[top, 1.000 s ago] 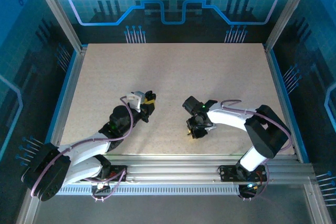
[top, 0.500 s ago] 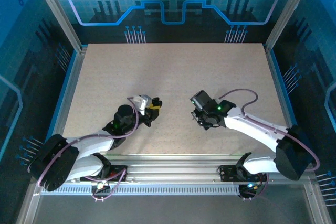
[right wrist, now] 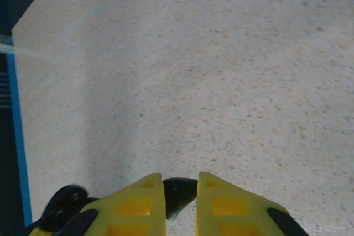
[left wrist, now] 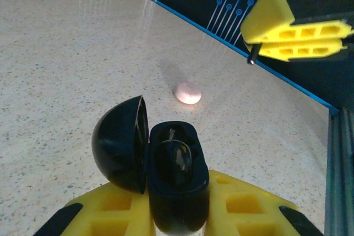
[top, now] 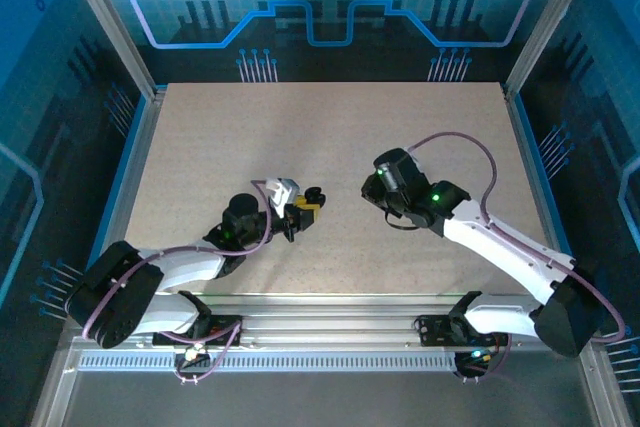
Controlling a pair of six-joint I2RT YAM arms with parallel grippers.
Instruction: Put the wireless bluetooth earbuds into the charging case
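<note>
Scene: Two robot arms face each other over a speckled beige table (top: pixel 330 127) inside a blue-walled cell.
Left end effector: The left end effector (top: pixel 306 209) has its yellow fingers pressed onto the base of a glossy black clamshell plastic charging case (left wrist: pixel 176 175). It holds the case well above the table with the opening facing the wrist camera.
Case: Its domed lid (left wrist: pixel 119 142) is swung open to one side. A rounded dark form sits in the hollow, possibly one earbud already seated, though black on black makes that hard to judge.
Right end effector: The right end effector (right wrist: pixel 181 179) pinches a small rounded black earbud (right wrist: pixel 178 197) between its yellow fingertips. In the left wrist view it hangs above and to the right of the case, well apart from it, with a dark tip poking out of its fingers.
Bystander: A small pale-pink rounded piece (left wrist: pixel 188 93) lies on the table beyond the case, touched by neither arm. What it is cannot be told.
Step in hand: This appears to be the carry, with the earbud gripped and in the air, the case held open, and the two not yet brought together.
Next move: The earbud should travel across and down until it is over the free well and turned to match its shape. The right fingers should part only once it sits. The left grip needs to hold firm, since a nudge could tip the case or swing the lid.
</note>
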